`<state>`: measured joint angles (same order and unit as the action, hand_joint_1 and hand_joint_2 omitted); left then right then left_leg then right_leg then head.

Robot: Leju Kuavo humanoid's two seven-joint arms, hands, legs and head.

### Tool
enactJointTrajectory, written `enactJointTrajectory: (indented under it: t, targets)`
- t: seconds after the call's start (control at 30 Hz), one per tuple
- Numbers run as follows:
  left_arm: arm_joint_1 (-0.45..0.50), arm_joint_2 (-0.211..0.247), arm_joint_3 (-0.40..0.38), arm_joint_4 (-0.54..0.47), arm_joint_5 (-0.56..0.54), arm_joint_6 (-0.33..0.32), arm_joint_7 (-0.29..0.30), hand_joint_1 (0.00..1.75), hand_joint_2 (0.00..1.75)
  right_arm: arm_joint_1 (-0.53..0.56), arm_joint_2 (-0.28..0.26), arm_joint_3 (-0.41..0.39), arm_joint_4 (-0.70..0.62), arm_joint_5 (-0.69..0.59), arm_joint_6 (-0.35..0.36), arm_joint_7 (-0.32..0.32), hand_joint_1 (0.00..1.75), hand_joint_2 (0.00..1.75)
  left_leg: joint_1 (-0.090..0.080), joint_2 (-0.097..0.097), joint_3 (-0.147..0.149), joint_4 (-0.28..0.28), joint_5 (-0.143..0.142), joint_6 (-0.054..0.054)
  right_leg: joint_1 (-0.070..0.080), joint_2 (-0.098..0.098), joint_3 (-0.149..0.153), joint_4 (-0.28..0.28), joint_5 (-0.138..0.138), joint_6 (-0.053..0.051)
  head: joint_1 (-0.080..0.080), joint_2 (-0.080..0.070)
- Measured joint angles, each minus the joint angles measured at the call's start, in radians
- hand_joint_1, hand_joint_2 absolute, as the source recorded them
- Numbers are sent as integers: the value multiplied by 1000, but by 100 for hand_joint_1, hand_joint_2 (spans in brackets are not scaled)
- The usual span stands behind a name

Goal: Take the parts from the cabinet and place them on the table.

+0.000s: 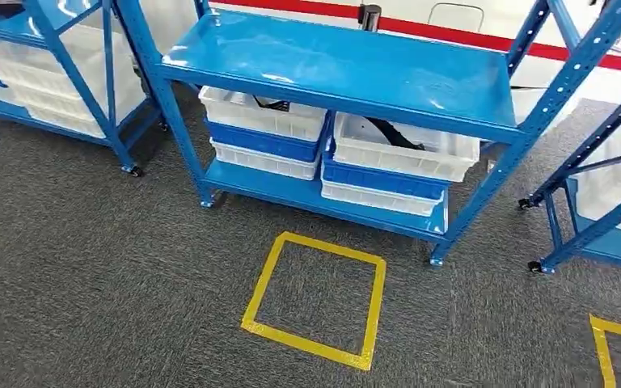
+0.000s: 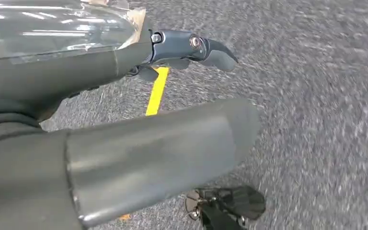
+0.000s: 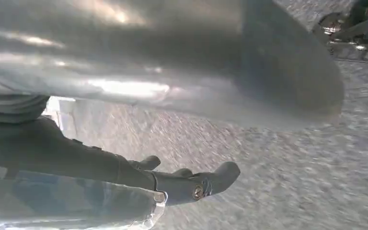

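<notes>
Each hand [image 2: 139, 139] [image 3: 139, 72] wears a clear plastic cover and grips nothing

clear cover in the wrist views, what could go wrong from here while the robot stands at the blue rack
The clear cover is taped onto the left hand and right hand, so it is not a held thing that might slip to the carpet. The blue rack has a low top shelf over its white bins; an arm could strike it.
</notes>
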<state>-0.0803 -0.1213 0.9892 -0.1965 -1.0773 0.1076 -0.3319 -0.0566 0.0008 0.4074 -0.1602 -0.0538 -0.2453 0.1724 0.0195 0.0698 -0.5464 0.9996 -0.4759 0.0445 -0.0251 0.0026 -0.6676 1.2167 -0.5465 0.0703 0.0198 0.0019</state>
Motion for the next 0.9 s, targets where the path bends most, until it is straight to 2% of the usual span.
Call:
enactJointTrajectory:
  t: [0.03,0.07,0.1,0.13,0.2,0.23,0.27,0.3,0.33,0.37,0.4,0.43,0.47,0.7,0.9]
  targets:
    - [0,-2,0,0,0,0,0,0,0,0,-2,0,0,0,0,-2,0,0,4,12,3,1,-2,-5,-6,-18,58,-103,33,14,0,0]
    - [0,-1,0,0,0,0,-1,0,0,-2,-3,0,0,1,-1,-3,0,0,1,18,8,3,-4,-16,-9,-56,110,-189,53,23,1,0]
    - [2,1,0,0,0,0,-1,0,0,-8,-2,0,0,6,-3,-5,0,0,-7,26,0,9,-13,-28,0,-79,130,-212,66,17,6,0]
    - [1,1,0,0,0,0,-2,0,0,-5,-3,0,0,12,-7,-7,0,0,-7,34,6,7,-16,-35,-1,-67,124,-212,73,-4,2,0]
    - [-6,1,0,0,0,-1,-3,0,0,0,-3,3,0,17,-13,-9,0,0,-3,48,20,-1,-17,-44,5,-58,118,-210,66,-20,-5,0]
    - [-8,1,0,0,0,-1,-4,0,0,0,-3,3,0,17,-13,-8,0,0,0,54,25,0,-21,-51,1,-53,120,-213,68,-30,-5,0]
    - [-8,2,0,0,1,0,-4,0,0,1,-3,3,0,18,-15,-8,0,0,8,16,21,17,-35,-61,-13,-45,131,-213,71,-40,-8,0]
    - [-5,2,0,0,3,1,-5,0,0,-2,-3,3,0,19,-16,-6,0,0,4,-20,7,38,-61,-54,0,-43,130,-207,71,-39,-9,0]
    - [-3,3,1,0,5,2,-5,0,0,-2,-3,4,0,19,-17,-5,0,0,-1,-19,9,6,-31,-14,3,-39,129,-206,70,-41,-12,0]
    - [-2,3,1,0,8,2,-3,0,0,-1,-2,5,0,22,-17,-5,0,0,2,-32,9,15,-18,-3,13,-32,133,-206,67,-46,-10,0]
    - [-3,2,1,0,8,3,-3,0,0,-1,0,5,0,22,-17,-5,0,0,4,-30,14,7,-24,-9,16,-28,132,-206,66,-47,-6,0]
    - [-4,1,1,0,9,3,-2,0,0,-1,-1,5,0,23,-17,-5,0,0,7,-27,15,7,-19,-28,17,-26,131,-206,64,-50,-8,0]
    - [-4,1,1,0,8,3,-2,0,0,0,-2,6,0,23,-17,-5,0,0,7,-26,17,3,-20,-34,17,-26,131,-206,63,-51,-8,0]
    - [-3,1,2,0,9,3,0,0,0,0,-2,9,0,26,-17,-5,0,0,8,-27,17,0,-18,-37,19,-25,128,-206,63,-52,-8,0]
    - [-3,1,2,0,9,3,0,0,0,0,-2,10,0,26,-17,-5,0,0,6,-26,17,0,-19,-45,19,-25,128,-206,63,-52,-8,0]
